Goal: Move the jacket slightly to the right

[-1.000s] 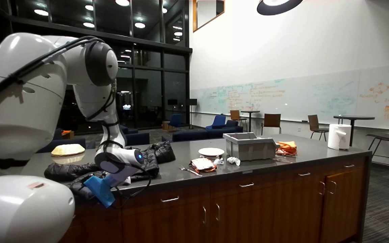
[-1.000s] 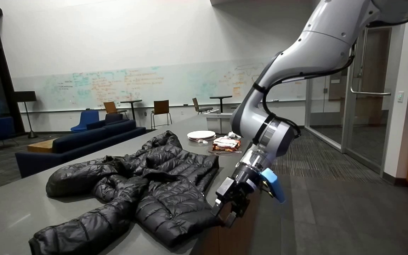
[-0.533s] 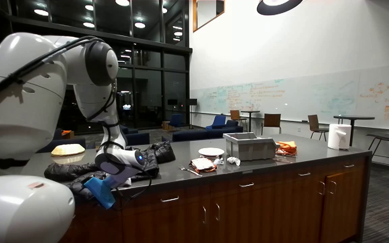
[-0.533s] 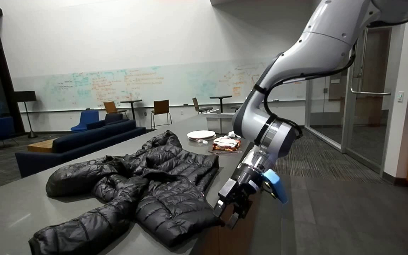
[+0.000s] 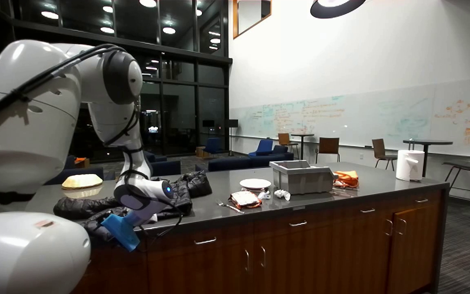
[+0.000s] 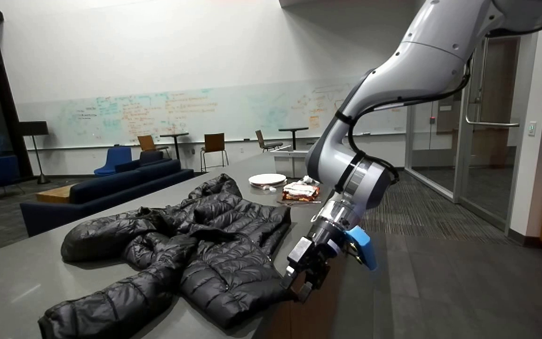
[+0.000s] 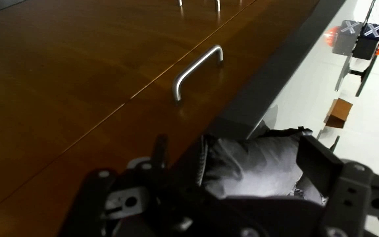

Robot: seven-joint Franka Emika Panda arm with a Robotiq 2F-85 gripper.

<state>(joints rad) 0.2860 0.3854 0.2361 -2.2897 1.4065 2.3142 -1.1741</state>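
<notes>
The jacket (image 6: 233, 273), black and puffy, lies spread over the counter in an exterior view, one corner reaching the front edge. Right at that corner my gripper (image 6: 295, 289) stands open, tilted downward. In the wrist view a fold of the jacket (image 7: 252, 168) shows between the spread fingers, the right finger (image 7: 319, 161) being over the counter side. The left finger (image 7: 160, 151) appears in front of the wooden cabinet face. Whether either finger touches the fabric I cannot tell. Elsewhere the arm covers part of the jacket (image 5: 196, 183), and the blue wrist mount (image 5: 120, 232) hides the fingers.
Along the grey counter (image 6: 12, 273) stand a white plate (image 5: 255, 183), a snack packet (image 5: 246, 200), a fork (image 5: 230, 207) and a grey bin (image 5: 304, 181). A tan-and-white bowl-like object (image 5: 82, 181) sits behind the jacket. Below the edge, a drawer handle (image 7: 197, 72) sticks out.
In an exterior view my gripper shifted slightly right by half a second ago, then came back left. It stays open throughout, and the jacket has not visibly moved.
</notes>
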